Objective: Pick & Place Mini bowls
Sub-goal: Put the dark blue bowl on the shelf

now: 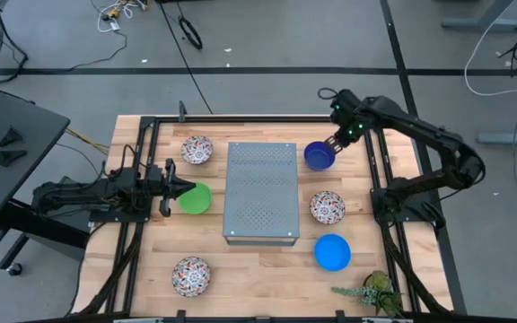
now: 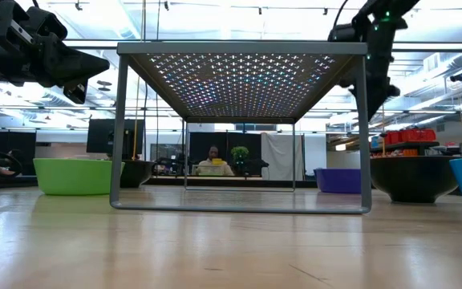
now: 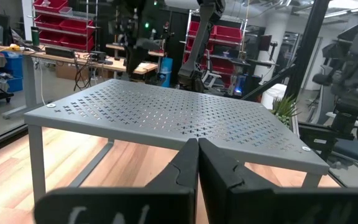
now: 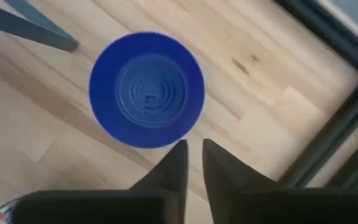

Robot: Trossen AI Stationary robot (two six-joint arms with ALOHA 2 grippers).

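Observation:
Six mini bowls rest on their bases around a grey perforated box (image 1: 260, 191). The navy bowl (image 1: 319, 155) lies by the box's far right corner. My right gripper (image 1: 335, 144) hangs above the bowl's right rim (image 4: 191, 148), its fingers drawn together to a narrow slit, touching nothing. The green bowl (image 1: 195, 198) sits left of the box. My left gripper (image 1: 179, 190) is shut and raised well above its left edge (image 2: 79, 72), pointing at the box (image 3: 197, 146). White floral bowls lie far left (image 1: 197, 149), near left (image 1: 191, 275) and right (image 1: 328, 207). The bright blue bowl (image 1: 332, 252) is near right.
The grey box stands on thin legs (image 2: 117, 128) with open space beneath its top. Black frame rails (image 1: 380, 170) run along the table's left and right sides. A small plant (image 1: 371, 292) stands at the near right corner. A person sits in the room far behind the table (image 2: 213, 160).

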